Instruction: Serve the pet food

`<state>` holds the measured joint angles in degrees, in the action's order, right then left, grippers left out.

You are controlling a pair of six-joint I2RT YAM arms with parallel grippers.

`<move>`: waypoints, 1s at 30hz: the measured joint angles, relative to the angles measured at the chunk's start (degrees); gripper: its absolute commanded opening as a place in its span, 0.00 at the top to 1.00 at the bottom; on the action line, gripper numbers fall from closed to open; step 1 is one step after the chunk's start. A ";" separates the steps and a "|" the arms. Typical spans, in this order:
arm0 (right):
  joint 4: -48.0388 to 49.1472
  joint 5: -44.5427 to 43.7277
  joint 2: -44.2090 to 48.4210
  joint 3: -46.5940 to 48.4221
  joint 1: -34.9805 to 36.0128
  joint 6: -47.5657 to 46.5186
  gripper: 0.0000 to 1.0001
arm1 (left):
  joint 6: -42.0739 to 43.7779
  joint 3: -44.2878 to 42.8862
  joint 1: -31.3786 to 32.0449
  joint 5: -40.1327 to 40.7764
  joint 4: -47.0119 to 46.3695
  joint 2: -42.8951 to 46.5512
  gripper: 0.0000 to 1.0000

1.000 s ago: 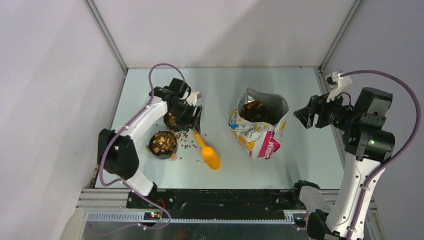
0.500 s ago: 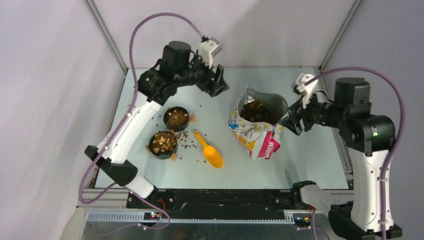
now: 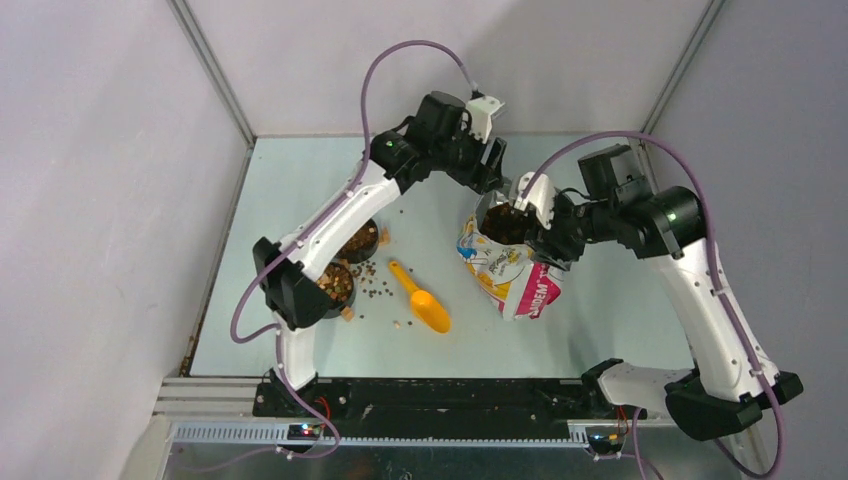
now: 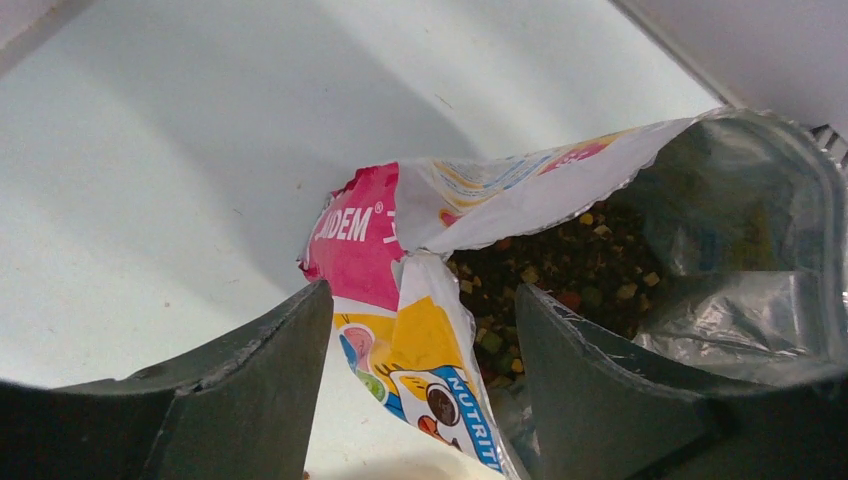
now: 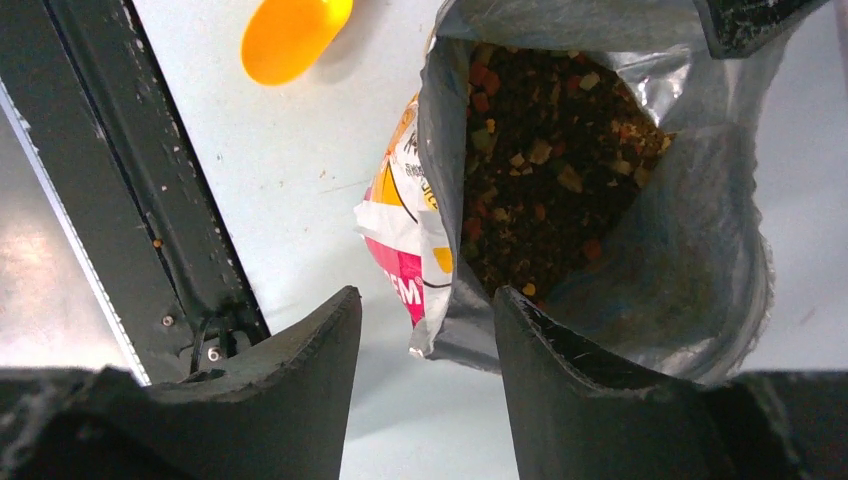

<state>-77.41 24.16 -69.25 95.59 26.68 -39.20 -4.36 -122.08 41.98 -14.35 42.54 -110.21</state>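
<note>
Your left claw (image 4: 422, 292) hangs wide open at the far rim of the bag (image 3: 520, 278), with a flap loose between its fingers. Your right claw (image 5: 428, 300), also open, straddles the right rim. Kibble (image 5: 540, 170) fills the bag. More fills two bowls (image 3: 376, 240) at left, and some lies spilled near the scoop (image 3: 428, 308).

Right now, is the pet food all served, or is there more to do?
Mostly served: the far bowl and the near bowl hold pet food, and the scoop lies on the table. In hand: the left gripper and right gripper, both open, straddle the bag's rim without gripping. Left: probably closing the bag and clearing spilled bits beside the bowls.
</note>
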 measured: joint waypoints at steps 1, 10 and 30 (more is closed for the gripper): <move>0.07 -0.37 -0.42 -0.37 0.15 -0.35 0.47 | -0.13 0.00 0.37 0.68 0.44 -0.50 0.30; 0.70 -1.75 -2.23 -4.76 2.14 -2.56 0.61 | -1.70 0.02 1.40 4.81 0.85 -1.36 0.53; -3.37 -3.50 3.10 -6.47 2.58 -15.65 1.00 | -10.54 6.64 1.27 12.98 1.57 3.04 1.00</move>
<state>-80.77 20.67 -66.15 89.12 29.26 -54.85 -14.90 -115.44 43.24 -1.37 44.12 -107.18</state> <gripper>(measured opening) 0.008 0.005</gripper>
